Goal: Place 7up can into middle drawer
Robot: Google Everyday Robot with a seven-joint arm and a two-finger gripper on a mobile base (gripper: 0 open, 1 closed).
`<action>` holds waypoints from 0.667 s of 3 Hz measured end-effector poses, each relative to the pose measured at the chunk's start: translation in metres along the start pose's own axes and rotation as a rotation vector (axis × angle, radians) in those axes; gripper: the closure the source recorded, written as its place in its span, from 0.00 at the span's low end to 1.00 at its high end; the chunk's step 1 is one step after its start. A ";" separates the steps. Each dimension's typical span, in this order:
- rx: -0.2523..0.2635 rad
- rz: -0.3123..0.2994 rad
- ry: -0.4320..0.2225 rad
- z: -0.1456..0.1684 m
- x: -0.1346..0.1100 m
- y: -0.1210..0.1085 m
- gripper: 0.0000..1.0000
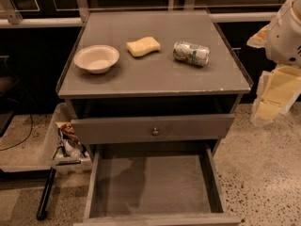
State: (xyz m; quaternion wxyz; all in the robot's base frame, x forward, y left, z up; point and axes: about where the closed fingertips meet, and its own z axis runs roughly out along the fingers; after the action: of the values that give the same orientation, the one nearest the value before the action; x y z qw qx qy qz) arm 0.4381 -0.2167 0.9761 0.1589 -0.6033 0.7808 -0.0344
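Note:
The 7up can [191,53] lies on its side on the right part of the grey cabinet top [155,76]. It is silvery-white with green and red print. The middle drawer [150,185] is pulled out at the bottom of the view, and its flat grey floor is bare. My gripper [269,108] hangs off the cabinet's right side, below and to the right of the can and apart from it, with nothing seen in it. The white arm [288,29] rises above it at the right edge.
A yellow sponge [143,46] and a pale bowl [96,59] sit on the cabinet top left of the can. A closed drawer front with a small round knob [155,131] sits above the open drawer. A plastic bin with wrappers [66,145] stands on the floor to the left.

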 end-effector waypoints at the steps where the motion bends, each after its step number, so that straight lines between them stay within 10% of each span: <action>1: 0.000 0.000 0.000 0.000 0.000 0.000 0.00; 2: 0.046 0.005 -0.026 0.004 -0.013 -0.020 0.00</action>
State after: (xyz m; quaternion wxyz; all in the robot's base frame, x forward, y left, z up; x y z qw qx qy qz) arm 0.4607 -0.2093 0.9802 0.1831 -0.5981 0.7790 -0.0442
